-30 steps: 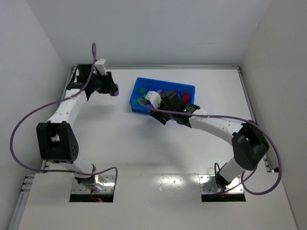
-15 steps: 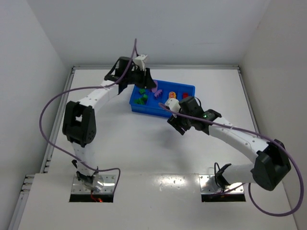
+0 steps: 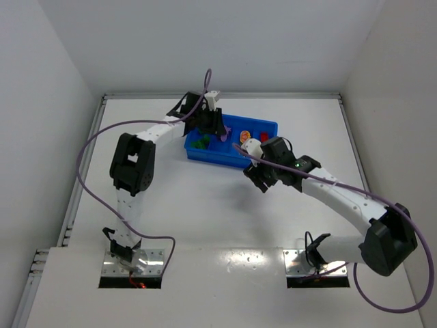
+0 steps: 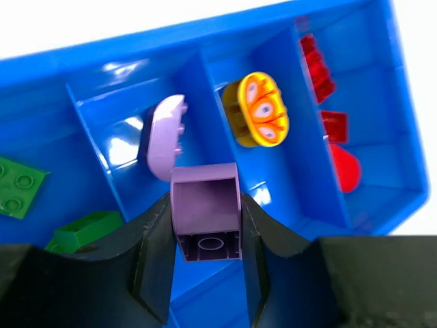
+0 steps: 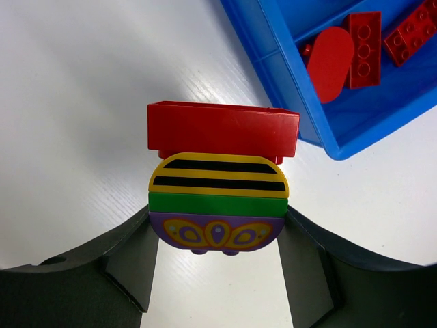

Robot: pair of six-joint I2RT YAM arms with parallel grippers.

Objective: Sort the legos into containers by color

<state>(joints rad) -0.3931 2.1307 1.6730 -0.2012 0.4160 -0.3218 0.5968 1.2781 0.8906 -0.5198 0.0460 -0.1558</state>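
Note:
The blue tray (image 3: 270,126) stands at the back middle of the table. My left gripper (image 4: 205,229) is shut on a purple brick (image 4: 206,205) and holds it above the tray's second compartment, where a lilac piece (image 4: 166,137) lies. Green bricks (image 4: 20,186) lie in the first compartment, a yellow-orange piece (image 4: 257,109) in the third, and red bricks (image 4: 318,65) in the fourth. My right gripper (image 5: 217,236) is shut on a clump (image 5: 218,171) of red, striped yellow, green and purple pieces, above the white table just in front of the tray's right corner (image 5: 273,61).
In the top view the left gripper (image 3: 215,128) reaches over the tray's left half and the right gripper (image 3: 258,179) hangs near its front edge. Red bricks (image 5: 341,51) show in the end compartment. White walls stand round the table.
My left arm has swung from the far left to over the tray with the purple brick. My right gripper has drawn back from the tray's left part, toward the front right.

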